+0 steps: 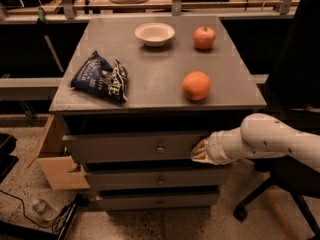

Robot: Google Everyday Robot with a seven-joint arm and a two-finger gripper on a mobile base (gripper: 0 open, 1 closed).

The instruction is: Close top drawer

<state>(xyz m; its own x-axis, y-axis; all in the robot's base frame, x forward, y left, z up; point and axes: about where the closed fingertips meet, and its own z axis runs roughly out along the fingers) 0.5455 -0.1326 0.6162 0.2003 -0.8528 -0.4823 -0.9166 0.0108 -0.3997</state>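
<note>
A: Camera view: where's the top drawer (120,146)?
B: Under the worktop's front edge, standing slightly out. The gripper (199,154) is at its front, right of the knob (160,149); clenched.
A: Handling?
B: Probably rigid and free-sliding; push the flat front squarely.

The pincer (198,153) at the right end of the top drawer (125,146) hides that corner; its arm (270,140) runs off-frame.
</note>
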